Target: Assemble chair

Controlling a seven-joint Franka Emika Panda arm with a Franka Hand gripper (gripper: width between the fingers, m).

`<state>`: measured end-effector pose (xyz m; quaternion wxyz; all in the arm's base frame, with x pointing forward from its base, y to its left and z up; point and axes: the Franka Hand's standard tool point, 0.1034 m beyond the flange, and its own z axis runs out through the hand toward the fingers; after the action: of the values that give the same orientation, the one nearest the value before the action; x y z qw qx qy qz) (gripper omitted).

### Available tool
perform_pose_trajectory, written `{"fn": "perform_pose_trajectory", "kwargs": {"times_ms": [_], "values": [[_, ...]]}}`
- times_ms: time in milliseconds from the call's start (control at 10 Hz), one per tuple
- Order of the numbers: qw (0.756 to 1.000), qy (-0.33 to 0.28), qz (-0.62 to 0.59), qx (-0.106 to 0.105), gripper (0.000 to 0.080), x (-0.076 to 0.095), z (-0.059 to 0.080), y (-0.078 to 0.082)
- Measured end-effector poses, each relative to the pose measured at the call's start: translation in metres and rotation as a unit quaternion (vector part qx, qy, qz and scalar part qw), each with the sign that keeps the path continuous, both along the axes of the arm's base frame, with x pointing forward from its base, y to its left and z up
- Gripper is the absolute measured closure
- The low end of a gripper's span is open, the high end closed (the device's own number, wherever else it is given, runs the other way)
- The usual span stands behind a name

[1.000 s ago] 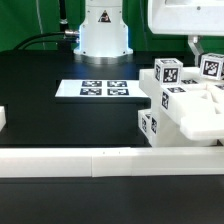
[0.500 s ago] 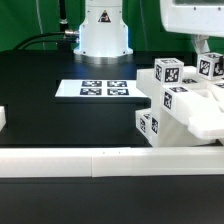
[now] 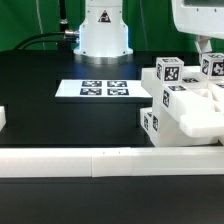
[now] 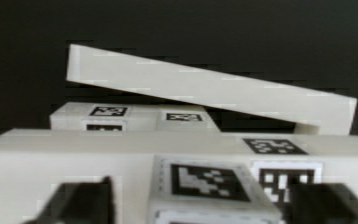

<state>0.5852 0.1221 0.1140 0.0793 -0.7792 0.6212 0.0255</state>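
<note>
The chair (image 3: 185, 100) stood at the exterior view's right, on the black table (image 3: 60, 125), with its lower slab against the long white rail (image 3: 90, 160) that ran along the near edge. It was a cluster of thick white slabs and square posts, each with a black-and-white marker tag, and it seemed to be already partly joined. I judged that it was pushed against the rail so that it would not slide while parts were pressed or turned in.

The gripper (image 3: 199, 50) hung just over the upper posts of the chair, mostly cut off by the edge of that view. In the wrist view two dark fingers (image 4: 82, 203) stood apart at each side of a tagged white part, and I could see nothing clamped between them. So the jaws appeared open and empty, close above the chair, maybe just after a release, but this is only my guess.

The marker board (image 3: 99, 89) lay flat in the middle of the table, well apart from the chair. A small white piece (image 3: 3, 117) sat at the exterior view's left edge. The robot base (image 3: 103, 30) stood behind. Nothing lay between the gripper and the chair, but the posts were crowded, so a finger could catch on one
</note>
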Motion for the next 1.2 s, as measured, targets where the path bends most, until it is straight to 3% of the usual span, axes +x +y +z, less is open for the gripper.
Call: {"fn": "perform_pose_trajectory", "kwargs": {"times_ms": [100,200,500,900,1200], "values": [[1.000,-0.002,0.019,-0.001,0.0248,0.0009,0.0013,0.0006],[0.999,-0.004,0.037,-0.003,0.0170,0.0007,0.0006,0.0004],[0.987,-0.021,0.160,-0.011,0.0151,0.0000,-0.0002,0.0002],[0.911,-0.043,0.410,-0.030,0.0151,-0.0004,0.0018,-0.0014],[0.834,-0.051,0.546,-0.052,0.0151,0.0015,0.0043,-0.0018]]}}
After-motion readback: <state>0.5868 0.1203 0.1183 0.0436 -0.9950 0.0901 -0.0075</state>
